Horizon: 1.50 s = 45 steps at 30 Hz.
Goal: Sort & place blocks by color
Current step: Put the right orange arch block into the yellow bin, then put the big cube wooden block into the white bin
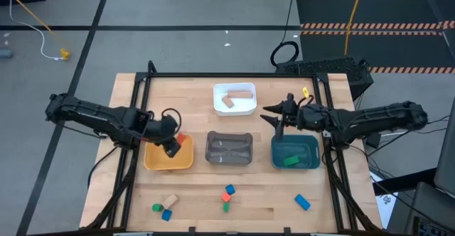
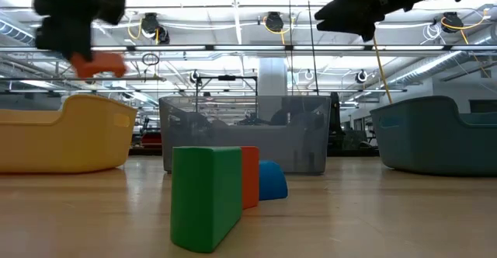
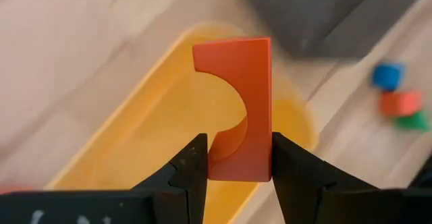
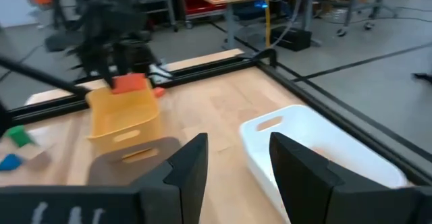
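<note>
My left gripper (image 1: 173, 147) hangs over the yellow tray (image 1: 153, 161), shut on a red-orange block (image 3: 239, 96) that has a rounded notch in one side. My right gripper (image 1: 274, 116) stands open and empty above the far left corner of the teal tray (image 1: 306, 147), which holds a green block (image 1: 290, 161) near its front side. Loose blocks rest on the table near the front edge: a green cylinder (image 1: 156, 207), a tan block (image 1: 169, 200), a blue block (image 1: 167, 214), a blue, red and green cluster (image 1: 227, 195), and another blue block (image 1: 303, 202). My left gripper pinches the red-orange block by its two long sides at the near end (image 3: 263, 163), one finger on the notched side, the other on the straight one. The fingers slant down from above. The block sticks out past the fingertips, clear above the yellow tray.
A white tray (image 1: 245, 108) holding tan blocks stands at the far middle. A grey tray (image 1: 229, 138) sits between the yellow and teal trays. A dark frame (image 1: 213, 74) borders the table. Bare wood lies between the trays and the loose blocks.
</note>
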Each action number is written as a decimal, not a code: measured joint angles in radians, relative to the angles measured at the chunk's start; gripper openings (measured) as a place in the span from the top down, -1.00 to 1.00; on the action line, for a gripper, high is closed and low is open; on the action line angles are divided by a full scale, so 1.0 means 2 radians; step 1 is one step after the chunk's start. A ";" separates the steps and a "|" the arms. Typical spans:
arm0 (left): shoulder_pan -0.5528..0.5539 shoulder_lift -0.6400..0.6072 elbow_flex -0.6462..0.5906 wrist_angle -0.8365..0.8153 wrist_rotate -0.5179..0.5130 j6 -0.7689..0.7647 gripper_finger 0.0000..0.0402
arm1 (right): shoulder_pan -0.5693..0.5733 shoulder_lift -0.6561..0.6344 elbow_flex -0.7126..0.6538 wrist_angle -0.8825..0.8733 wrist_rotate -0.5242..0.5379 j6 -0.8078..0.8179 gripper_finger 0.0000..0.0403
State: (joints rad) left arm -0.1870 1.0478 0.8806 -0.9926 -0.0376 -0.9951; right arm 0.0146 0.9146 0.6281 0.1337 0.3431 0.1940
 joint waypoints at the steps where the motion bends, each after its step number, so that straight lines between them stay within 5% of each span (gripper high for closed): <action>1: -0.001 0.000 -0.001 -0.016 0.007 -0.013 0.35 | -0.008 0.000 0.000 0.000 0.000 0.000 0.25; 12: -0.008 0.016 -0.064 -0.021 0.043 -0.097 0.32 | -0.049 0.000 0.000 -0.002 -0.002 0.001 0.25; 20: -0.001 0.021 -0.087 0.019 0.052 -0.097 -0.30 | -0.049 0.000 0.000 -0.009 -0.034 0.014 0.25; 25: -0.002 0.021 -0.087 0.047 0.062 -0.103 -0.46 | -0.049 0.000 0.000 -0.013 -0.082 0.027 0.25; 37: -0.031 0.021 -0.087 0.211 0.141 -0.137 -0.08 | -0.049 -0.004 0.000 -0.054 -0.085 0.011 0.25; 45: -0.116 0.021 -0.087 0.321 0.101 -0.238 0.12 | -0.053 -0.004 0.000 -0.077 -0.080 -0.003 0.25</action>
State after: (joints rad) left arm -0.4187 1.0901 0.7059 -0.3504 0.1647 -1.4711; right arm -0.0917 0.9073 0.6281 -0.0198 0.1824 0.1888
